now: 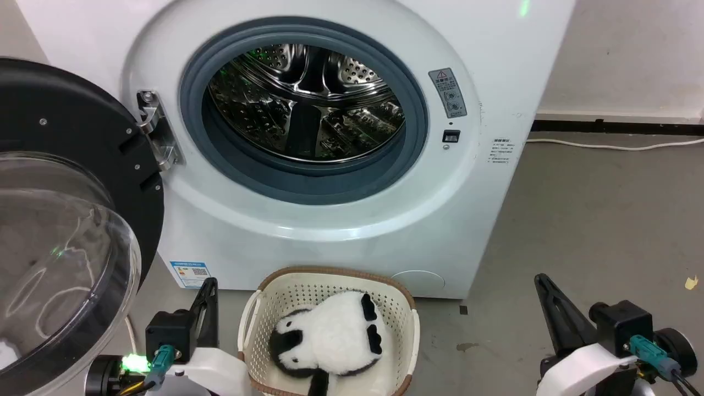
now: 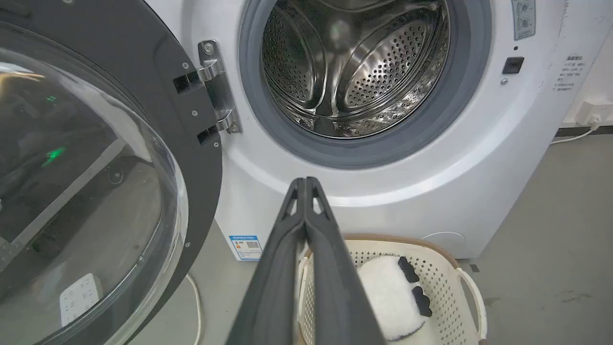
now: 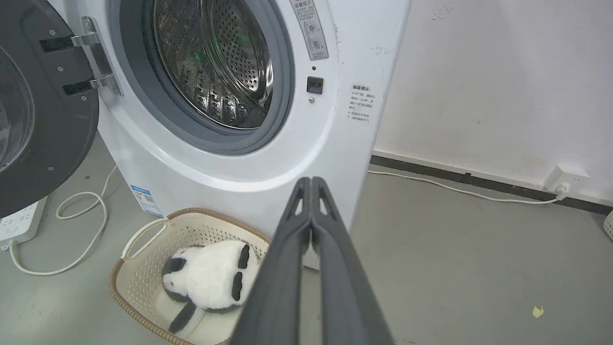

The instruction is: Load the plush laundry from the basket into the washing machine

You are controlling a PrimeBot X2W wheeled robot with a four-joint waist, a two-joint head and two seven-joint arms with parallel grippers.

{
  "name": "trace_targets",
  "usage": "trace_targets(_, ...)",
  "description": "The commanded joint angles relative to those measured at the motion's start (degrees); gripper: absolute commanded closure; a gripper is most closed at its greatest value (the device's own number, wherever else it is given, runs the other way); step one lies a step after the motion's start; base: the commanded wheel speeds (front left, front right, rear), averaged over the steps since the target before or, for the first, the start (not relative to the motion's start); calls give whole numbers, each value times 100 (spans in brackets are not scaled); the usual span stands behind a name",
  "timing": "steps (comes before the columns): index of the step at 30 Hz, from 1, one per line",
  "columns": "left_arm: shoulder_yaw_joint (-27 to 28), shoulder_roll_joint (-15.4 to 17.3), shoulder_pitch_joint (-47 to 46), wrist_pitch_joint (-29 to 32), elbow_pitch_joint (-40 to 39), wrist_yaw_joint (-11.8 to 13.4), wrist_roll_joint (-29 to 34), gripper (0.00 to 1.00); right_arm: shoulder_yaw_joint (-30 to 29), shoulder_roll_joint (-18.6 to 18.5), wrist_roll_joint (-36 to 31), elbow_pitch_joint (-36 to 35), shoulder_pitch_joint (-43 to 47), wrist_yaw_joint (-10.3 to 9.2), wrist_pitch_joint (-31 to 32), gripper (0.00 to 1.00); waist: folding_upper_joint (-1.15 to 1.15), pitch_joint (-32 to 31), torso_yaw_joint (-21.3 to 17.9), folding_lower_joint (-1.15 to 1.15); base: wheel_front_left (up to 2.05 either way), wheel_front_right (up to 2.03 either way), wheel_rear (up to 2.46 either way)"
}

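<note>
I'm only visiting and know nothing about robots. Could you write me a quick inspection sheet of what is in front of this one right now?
Surface: grey floor, a few faint stains.
Job's things: the plush laundry lies in the basket, which stands on the floor before the washing machine. Its door is swung open to the left, and no laundry is seen in the drum.
Clutter: one small yellow scrap.
Grippers: left gripper and right gripper are both shut, holding nothing.
Cables: a white cable runs along the wall to a socket. A looped cable lies by a power strip.
Surroundings: white wall with dark skirting.
</note>
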Motion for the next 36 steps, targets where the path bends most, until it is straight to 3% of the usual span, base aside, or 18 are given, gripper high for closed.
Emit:
trace_targets(1,4,-1,-84,1,-25,17,9,100,-3,-1,-43,14,-67,-5,3,100,0,0,0,0,0,0,0)
trace_targets(34,4,-1,-84,1,-25,17,9,100,-3,-1,-43,14,-67,-5,3,100,0,0,0,0,0,0,0)
trace_targets(35,3,0,0,-1,0,0,-1,0,2,0,1,0,0,0,0,0,0,0,0,0,0,0,0)
trace_targets(36,-1,0,2,-2,2,0,-2,0,1,0,6,0,2,0,-2,0,0,0,0,0,0,0,0)
